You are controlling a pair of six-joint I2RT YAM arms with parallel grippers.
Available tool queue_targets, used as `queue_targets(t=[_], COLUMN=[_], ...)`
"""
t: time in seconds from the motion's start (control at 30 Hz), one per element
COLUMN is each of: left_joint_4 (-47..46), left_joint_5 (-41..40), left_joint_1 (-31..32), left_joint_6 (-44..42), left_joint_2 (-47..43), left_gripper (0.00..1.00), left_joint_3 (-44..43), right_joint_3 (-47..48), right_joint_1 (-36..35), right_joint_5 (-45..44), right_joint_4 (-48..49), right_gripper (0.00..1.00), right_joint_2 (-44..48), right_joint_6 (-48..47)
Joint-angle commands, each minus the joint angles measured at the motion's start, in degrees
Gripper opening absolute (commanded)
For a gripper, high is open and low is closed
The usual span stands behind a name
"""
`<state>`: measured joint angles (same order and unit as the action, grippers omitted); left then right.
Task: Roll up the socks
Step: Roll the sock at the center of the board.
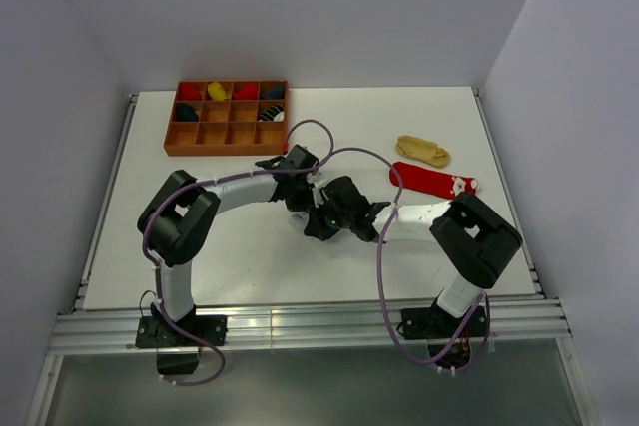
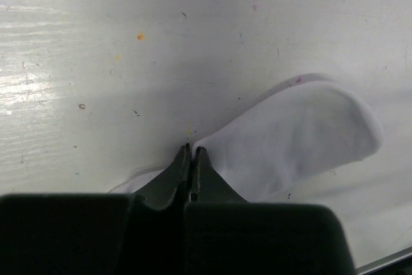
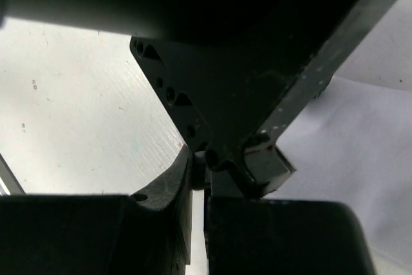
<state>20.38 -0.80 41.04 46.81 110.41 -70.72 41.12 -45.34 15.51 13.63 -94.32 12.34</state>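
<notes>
Two grips: left fingers pinch the white sock at its edge, right fingers pressed together.

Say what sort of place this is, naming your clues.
Probably a robotics lab test cell: a white table boxed in by plain walls, left arm and right arm bolted to a metal rail, a wooden tray.

Inspection of the robot body only. The left arm has black joint housings and white link tubes; the right arm is of the same build. Each is bolted to a black base plate, with the left base at 7 o'clock in the overhead view and the right base at 5 o'clock. A mauve cable loops loosely along each arm. The left claw is matte black, with tapered fingers on a blocky body. The right claw is likewise black.
</notes>
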Motion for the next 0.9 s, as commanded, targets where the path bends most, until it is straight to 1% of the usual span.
queue_targets(t=[0.0,0.13,0.27,0.4,0.5,0.6,0.63,0.67,0.7,0.73,0.8,0.83,0.87], left_joint_4=[4.41,3.44,3.96,3.97,3.09,2.30,2.12,2.29,2.73,2.82,3.17,3.52,3.79], left_joint_5=[-6.23,-9.91,-11.68,-11.51,-10.28,-9.75,-9.75,-10.01,-10.80,-11.06,-11.68,-12.47,-12.91], left_joint_1=[-0.51,-2.36,-2.89,-2.98,-2.98,-2.98,-3.07,-2.98,-2.98,-2.98,-3.07,-3.07,-3.07], left_joint_6=[4.25,7.15,8.04,7.51,7.42,8.04,8.30,8.91,9.18,9.61,10.85,11.46,12.77], left_joint_2=[1.13,-1.95,-3.53,-2.83,-2.57,-3.62,-4.58,-5.20,-5.90,-7.47,-9.15,-9.94,-11.60], left_gripper=[0.00,0.00,0.00,0.00,0.01,0.13,0.21,0.25,0.32,0.36,0.41,0.46,0.49], left_joint_3=[3.65,5.50,5.15,3.92,4.27,5.06,5.24,5.41,5.42,5.42,5.42,5.42,5.50], right_joint_3=[1.06,1.94,1.33,0.63,0.62,0.27,0.10,0.10,-0.08,-0.25,-0.52,-0.69,-0.87], right_joint_1=[-0.63,0.08,1.57,4.20,5.79,7.98,8.86,9.30,9.66,10.01,11.41,11.94,12.99], right_joint_5=[-0.66,1.71,5.57,8.74,10.76,14.01,14.55,15.07,15.95,16.31,17.53,19.02,19.90], right_joint_4=[-8.26,-10.55,-9.77,-8.62,-8.36,-6.78,-6.51,-6.07,-5.98,-5.81,-5.10,-4.93,-3.88], right_gripper=[0.00,0.00,0.00,0.00,0.00,0.00,0.00,0.00,0.00,0.00,0.00,0.00,0.00], right_joint_2=[0.54,-0.15,-0.33,-0.33,-2.43,-4.46,-5.77,-6.31,-7.18,-7.45,-8.15,-8.94,-9.38], right_joint_6=[0.93,3.48,6.29,9.71,11.03,12.53,12.97,13.32,14.02,14.46,15.70,16.13,16.66])
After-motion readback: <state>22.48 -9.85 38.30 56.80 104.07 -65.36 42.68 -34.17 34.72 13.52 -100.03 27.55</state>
